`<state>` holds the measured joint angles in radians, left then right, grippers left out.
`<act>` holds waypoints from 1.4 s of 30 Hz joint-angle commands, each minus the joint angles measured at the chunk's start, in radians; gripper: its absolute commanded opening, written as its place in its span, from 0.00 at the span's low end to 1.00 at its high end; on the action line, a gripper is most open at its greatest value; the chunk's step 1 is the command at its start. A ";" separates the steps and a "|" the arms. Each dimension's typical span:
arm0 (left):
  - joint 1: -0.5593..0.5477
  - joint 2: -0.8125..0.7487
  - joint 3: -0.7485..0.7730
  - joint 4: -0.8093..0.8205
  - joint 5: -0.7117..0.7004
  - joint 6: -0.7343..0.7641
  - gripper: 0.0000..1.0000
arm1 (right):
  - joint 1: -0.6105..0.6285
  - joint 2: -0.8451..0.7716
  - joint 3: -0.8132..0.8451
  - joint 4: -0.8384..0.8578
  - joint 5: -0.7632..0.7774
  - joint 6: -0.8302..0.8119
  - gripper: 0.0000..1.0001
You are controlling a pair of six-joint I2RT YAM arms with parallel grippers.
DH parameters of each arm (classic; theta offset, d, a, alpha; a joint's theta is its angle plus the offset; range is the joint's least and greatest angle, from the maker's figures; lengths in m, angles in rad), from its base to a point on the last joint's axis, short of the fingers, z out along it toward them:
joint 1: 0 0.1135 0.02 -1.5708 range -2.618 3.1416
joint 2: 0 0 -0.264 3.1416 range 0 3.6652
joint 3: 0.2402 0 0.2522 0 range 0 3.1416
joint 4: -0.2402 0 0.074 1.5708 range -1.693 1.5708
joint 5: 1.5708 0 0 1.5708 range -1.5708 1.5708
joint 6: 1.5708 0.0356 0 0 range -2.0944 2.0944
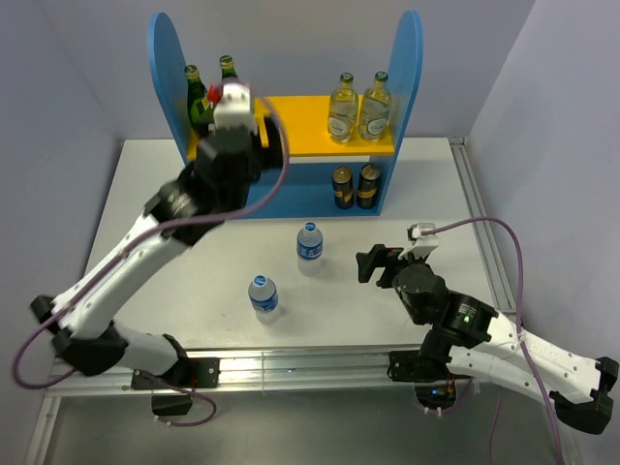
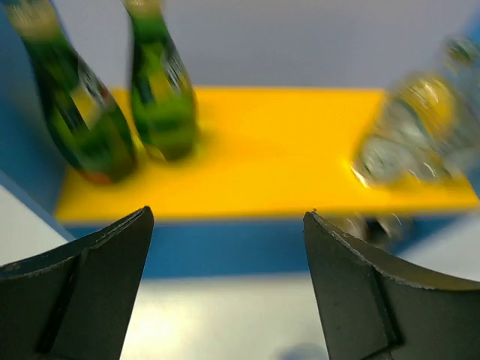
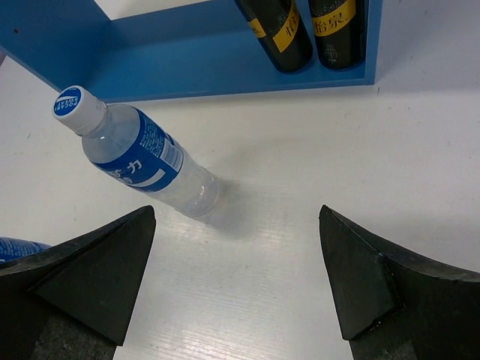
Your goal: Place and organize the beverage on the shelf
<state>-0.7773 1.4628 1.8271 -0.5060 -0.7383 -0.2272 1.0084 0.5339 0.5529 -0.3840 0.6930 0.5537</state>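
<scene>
Your left claw [image 2: 229, 225] is spread wide and empty before the shelf [image 1: 412, 68]. On its smooth yellow board [image 2: 277, 150], two green glass bottles [image 2: 161, 97] stand left and two clear glass bottles [image 1: 342, 108] right, blurred at the wrist. Your right claw [image 3: 236, 214], equally agape and empty, hangs over the white table [image 1: 436, 184] facing a blue-labelled plastic water bottle [image 3: 139, 161]. The overhead view shows a second water bottle [image 1: 263, 294] upright nearby. Both the right wrist view and the overhead view reveal gold labels on the dark bottles [image 3: 277, 30] below.

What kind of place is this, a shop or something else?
Probably a lab robot test cell: a white table between plain grey walls, a left arm and a right arm bolted at its edge, and a blue shelf holding bottles.
</scene>
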 commanded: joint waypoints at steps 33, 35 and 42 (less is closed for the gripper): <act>-0.959 -0.194 -0.906 -0.807 -0.300 -1.738 0.89 | 0.006 0.000 0.001 -0.006 0.040 0.025 0.97; -0.959 -0.203 -0.946 -0.746 -0.315 -1.701 0.89 | 0.004 0.006 0.004 -0.006 0.039 0.025 0.97; -0.867 -0.191 -1.086 -0.412 -0.355 -1.462 0.89 | 0.006 0.006 0.001 -0.006 0.037 0.028 0.96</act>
<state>-1.6894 1.2839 0.7780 -1.1118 -1.0401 -1.8141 1.0084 0.5407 0.5529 -0.3904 0.7048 0.5617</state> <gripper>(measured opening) 0.895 0.967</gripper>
